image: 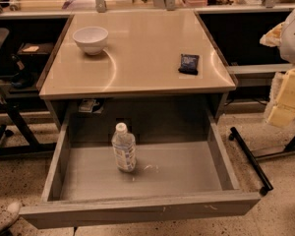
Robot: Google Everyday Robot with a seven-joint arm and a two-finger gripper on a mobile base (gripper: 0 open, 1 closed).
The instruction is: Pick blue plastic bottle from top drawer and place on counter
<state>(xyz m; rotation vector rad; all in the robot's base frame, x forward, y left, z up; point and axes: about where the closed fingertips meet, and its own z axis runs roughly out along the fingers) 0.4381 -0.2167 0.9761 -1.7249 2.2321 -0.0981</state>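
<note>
With my gripper in view, its jaws open, I'd take the likely light, slick blue plastic bottle (124,149) mid-label.

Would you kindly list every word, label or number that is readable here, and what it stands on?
Nothing reads clearly.
Label on the blue plastic bottle, standing in the top drawer: too blurred to read.
Print on the dark blue packet, lying on the counter: too blurred.
Pale sticker under the counter: unreadable.
The pincer is in view.
</note>
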